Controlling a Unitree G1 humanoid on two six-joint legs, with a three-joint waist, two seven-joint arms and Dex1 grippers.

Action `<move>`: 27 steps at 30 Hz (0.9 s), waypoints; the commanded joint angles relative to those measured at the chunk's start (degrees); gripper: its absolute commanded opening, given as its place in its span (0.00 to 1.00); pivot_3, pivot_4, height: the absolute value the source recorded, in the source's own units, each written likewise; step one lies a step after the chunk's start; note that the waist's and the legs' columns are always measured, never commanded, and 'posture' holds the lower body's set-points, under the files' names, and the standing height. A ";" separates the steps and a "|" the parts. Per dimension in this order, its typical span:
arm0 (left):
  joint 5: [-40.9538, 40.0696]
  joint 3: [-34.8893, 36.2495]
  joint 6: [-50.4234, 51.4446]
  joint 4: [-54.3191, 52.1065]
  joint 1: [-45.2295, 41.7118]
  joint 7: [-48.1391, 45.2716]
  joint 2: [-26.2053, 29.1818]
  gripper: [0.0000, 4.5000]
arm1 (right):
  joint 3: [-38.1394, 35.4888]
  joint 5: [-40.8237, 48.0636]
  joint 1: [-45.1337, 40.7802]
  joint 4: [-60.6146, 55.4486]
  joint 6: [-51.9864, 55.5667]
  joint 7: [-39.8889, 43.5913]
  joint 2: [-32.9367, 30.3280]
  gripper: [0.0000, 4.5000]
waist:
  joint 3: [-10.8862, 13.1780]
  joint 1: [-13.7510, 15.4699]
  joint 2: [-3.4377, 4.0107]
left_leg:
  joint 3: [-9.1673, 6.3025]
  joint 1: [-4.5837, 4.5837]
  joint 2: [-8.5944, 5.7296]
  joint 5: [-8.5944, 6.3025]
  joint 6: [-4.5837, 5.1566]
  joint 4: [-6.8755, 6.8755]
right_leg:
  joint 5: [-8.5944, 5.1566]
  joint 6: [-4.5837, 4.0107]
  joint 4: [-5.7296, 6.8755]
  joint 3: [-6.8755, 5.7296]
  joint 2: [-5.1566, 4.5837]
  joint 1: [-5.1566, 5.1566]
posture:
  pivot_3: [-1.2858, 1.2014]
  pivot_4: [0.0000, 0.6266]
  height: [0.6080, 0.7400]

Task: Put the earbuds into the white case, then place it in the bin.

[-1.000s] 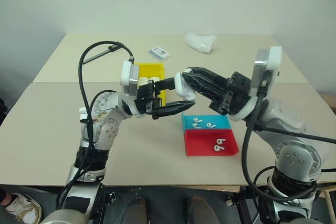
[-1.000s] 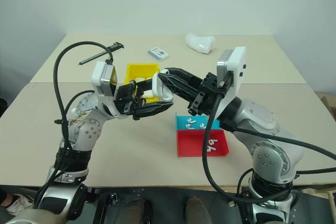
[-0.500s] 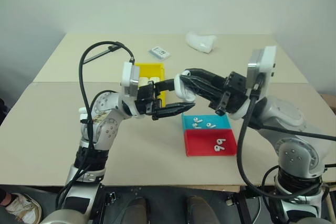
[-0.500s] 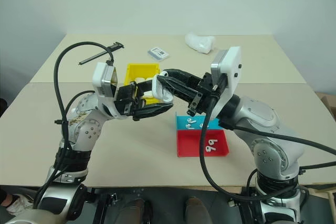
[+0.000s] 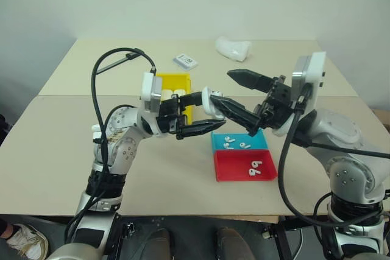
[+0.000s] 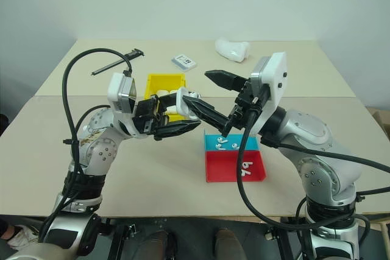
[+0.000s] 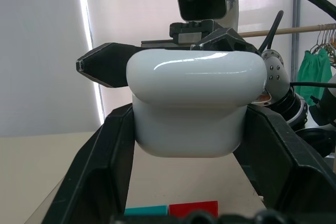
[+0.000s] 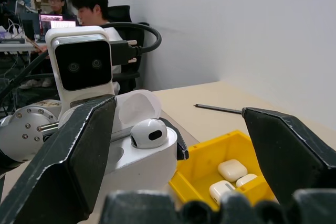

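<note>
My left gripper (image 5: 206, 112) is shut on the white case (image 5: 210, 100), held above the table in front of the yellow bin (image 5: 173, 81). Seen from the right wrist, the case (image 8: 142, 158) has its lid up and one earbud (image 8: 148, 132) sits in it. My right gripper (image 5: 222, 87) is wide open, one finger above the case and one beside it, holding nothing. More earbuds (image 5: 230, 142) lie in the blue tray (image 5: 259, 141) and in the red tray (image 5: 241, 164). The left wrist view has the case (image 7: 194, 108) clamped between both fingers.
The bin (image 8: 207, 169) holds several white cases (image 8: 231, 170). A flat white card (image 5: 184, 61) and a lumpy white object (image 5: 233, 47) lie at the far side of the table. A person (image 8: 94, 3) sits at a desk in the background.
My right gripper has opened wide, its fingers spreading away from the case they were closed at. The left gripper and the case have stayed put.
</note>
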 commanded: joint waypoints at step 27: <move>-0.46 4.43 -1.95 -8.84 5.04 6.08 3.02 0.62 | 41.05 -54.97 -32.99 66.65 -49.44 44.59 -8.00 0.79 | 0.16 -1.09 0.07 | 0.14 -0.08 0.03 -0.01 0.02 -0.01 | 0.00 -0.01 -0.09 0.08 0.00 -0.12 | 0.52 0.24 1.00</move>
